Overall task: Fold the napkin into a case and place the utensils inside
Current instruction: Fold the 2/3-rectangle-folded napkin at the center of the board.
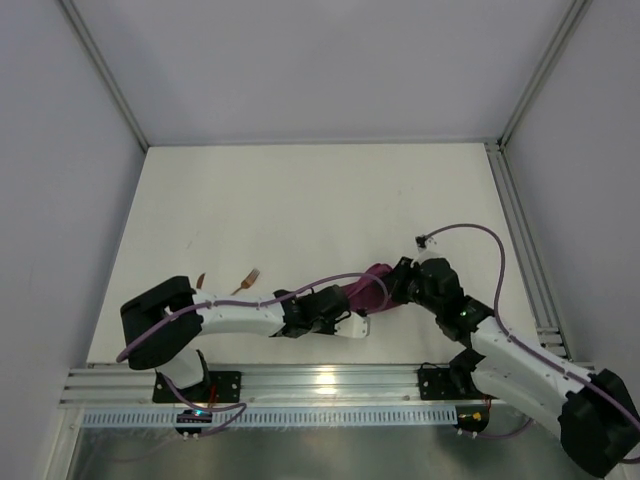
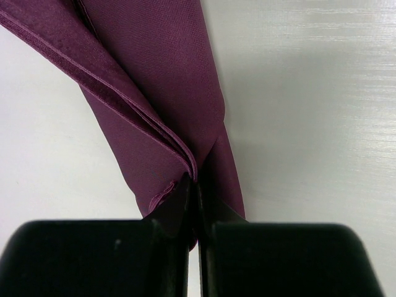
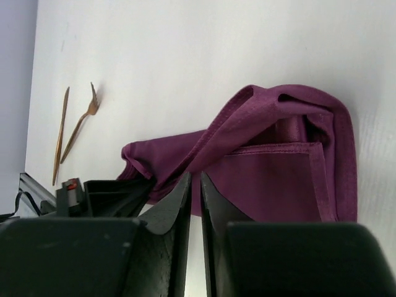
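The plum-purple napkin (image 1: 366,287) lies bunched and partly folded near the table's front edge. My left gripper (image 2: 193,180) is shut on several stacked layers of the napkin (image 2: 154,74); in the top view it (image 1: 349,303) is at the cloth's left end. My right gripper (image 3: 193,178) is slightly open and empty above the napkin (image 3: 272,173), at the cloth's right end (image 1: 392,285). A copper fork (image 1: 247,280) and another slim copper piece (image 1: 200,281) lie on the table to the left, apart from the cloth. They also show in the right wrist view, fork (image 3: 80,124) and piece (image 3: 61,133).
The white table (image 1: 300,200) has grey walls on three sides. A metal rail (image 1: 320,380) runs along the front edge and another rail (image 1: 520,240) along the right side. The left arm's link (image 1: 240,318) lies just in front of the utensils.
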Controlling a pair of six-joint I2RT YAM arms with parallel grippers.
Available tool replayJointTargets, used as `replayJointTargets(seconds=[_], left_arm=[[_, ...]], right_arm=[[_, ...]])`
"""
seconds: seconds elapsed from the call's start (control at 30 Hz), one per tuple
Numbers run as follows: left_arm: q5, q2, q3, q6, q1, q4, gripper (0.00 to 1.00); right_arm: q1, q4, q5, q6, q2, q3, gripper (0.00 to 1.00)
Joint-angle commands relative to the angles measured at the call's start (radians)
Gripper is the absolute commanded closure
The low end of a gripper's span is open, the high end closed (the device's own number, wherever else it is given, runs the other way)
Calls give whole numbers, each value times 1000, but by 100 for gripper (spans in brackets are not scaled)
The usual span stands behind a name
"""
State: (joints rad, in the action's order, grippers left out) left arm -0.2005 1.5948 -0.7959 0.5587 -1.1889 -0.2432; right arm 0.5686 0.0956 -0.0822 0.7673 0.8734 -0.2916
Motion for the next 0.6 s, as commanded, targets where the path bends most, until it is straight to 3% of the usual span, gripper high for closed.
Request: replayJointTargets(seconds=[0.0, 0.07, 0.33, 0.47, 0.57], left_arm=[[16, 4, 11, -11, -2, 24, 100], [13, 1, 11, -11, -2, 21, 100], [-20, -7, -9, -2, -3, 5, 100], [-30, -16, -8, -5, -2, 12, 100], [-30, -24, -9, -11, -1, 16, 100]], right_arm=[[4, -264, 67, -89, -141, -107, 85], [1, -278, 75, -170, -130, -158, 83], [-68, -152, -94, -462, 472, -509, 83], [-76, -190, -133, -551, 625, -572, 85], [-75, -215, -148, -594, 668, -569, 93]])
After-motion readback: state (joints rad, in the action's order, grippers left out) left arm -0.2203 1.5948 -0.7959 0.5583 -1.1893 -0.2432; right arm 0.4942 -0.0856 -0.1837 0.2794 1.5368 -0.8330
